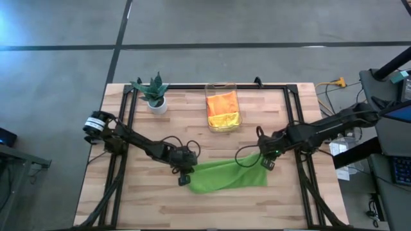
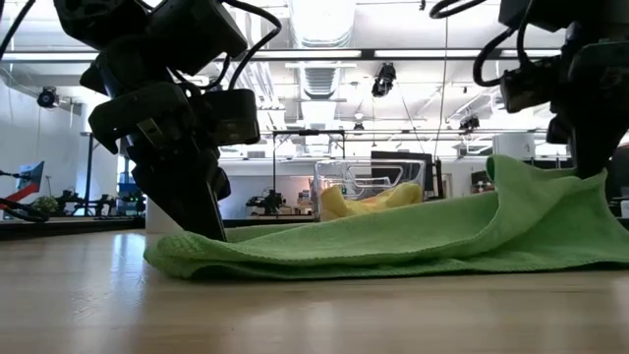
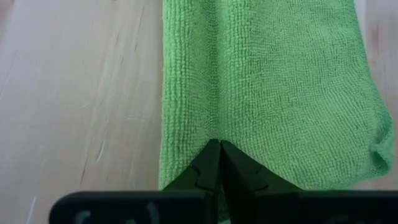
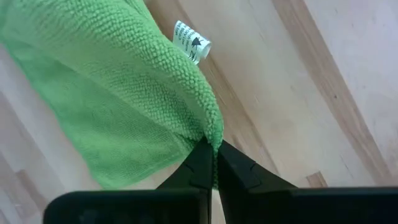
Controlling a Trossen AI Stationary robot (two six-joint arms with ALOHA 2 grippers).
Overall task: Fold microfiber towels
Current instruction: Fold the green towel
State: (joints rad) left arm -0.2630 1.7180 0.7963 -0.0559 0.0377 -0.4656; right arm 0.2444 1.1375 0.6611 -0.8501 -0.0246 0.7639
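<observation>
A lime green microfiber towel (image 1: 228, 176) lies stretched left to right on the wooden table, toward its near side. My left gripper (image 1: 184, 180) is shut at the towel's left end, low by the tabletop. My right gripper (image 1: 266, 162) is shut on the towel's right end, which stands raised above the table (image 2: 531, 211). A white tag (image 4: 191, 42) shows at that end. An orange towel (image 1: 221, 102) and a yellow towel (image 1: 225, 120) lie in a clear bin at the back. My left gripper pinches the towel's left edge (image 3: 219, 138) between its two fingers. The fingers slant down from the table's left. That end lies on the table (image 2: 187, 258). One layer or several, I cannot tell. My right gripper pinches the edge of the towel's right end (image 4: 214, 134) between its two fingers, pointing steeply down. That end is lifted off the table. From there the cloth slopes slack down to the left, where the rest lies on the wood.
The clear bin (image 1: 223, 125) stands at the back centre of the table. A small potted plant (image 1: 154, 95) stands at the back left. A black frame (image 1: 192, 86) runs along the table's far edge and sides. Bare wood lies near the front edge.
</observation>
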